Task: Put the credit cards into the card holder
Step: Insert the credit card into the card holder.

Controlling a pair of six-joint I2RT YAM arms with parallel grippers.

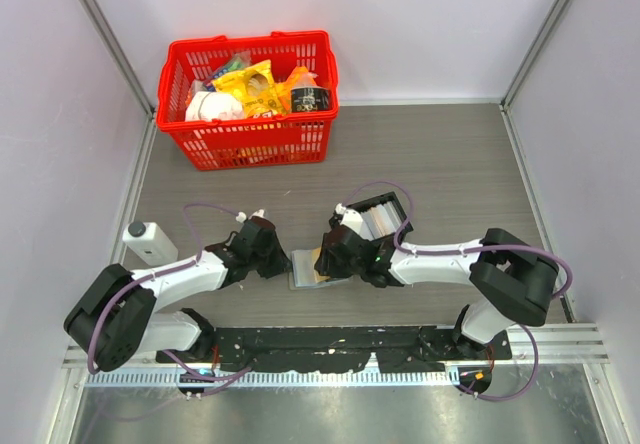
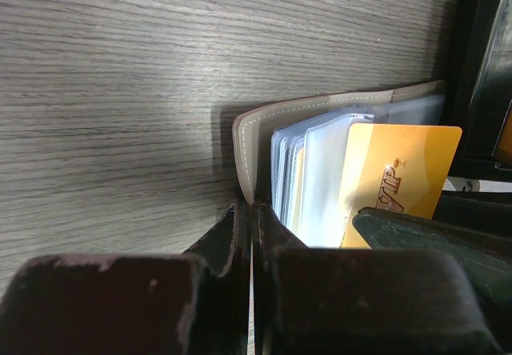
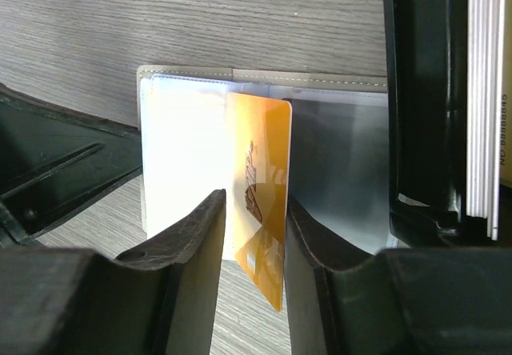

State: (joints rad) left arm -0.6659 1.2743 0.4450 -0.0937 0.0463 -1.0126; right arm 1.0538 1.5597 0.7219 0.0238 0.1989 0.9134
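1. Site type: robotics lab, enclosed test cell.
2. Evidence: left arm (image 1: 170, 282) & right arm (image 1: 440, 262) bolted to metal rail (image 1: 330, 342) at table (image 1: 440, 154) edge, purple cables (image 1: 213, 207) exposed.
3. Enclosure: plain white panels (image 1: 400, 24) in alu. posts (image 1: 105, 34), no furnishings.
4. Misc.: red basket (image 1: 250, 142) w/ packaged goods on the tabletop.

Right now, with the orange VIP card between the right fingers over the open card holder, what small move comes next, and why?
Probably push the orange VIP card down into the clear sleeves: much of it juts out of the card holder, the right gripper straddles it, and the left gripper pinches the cover.
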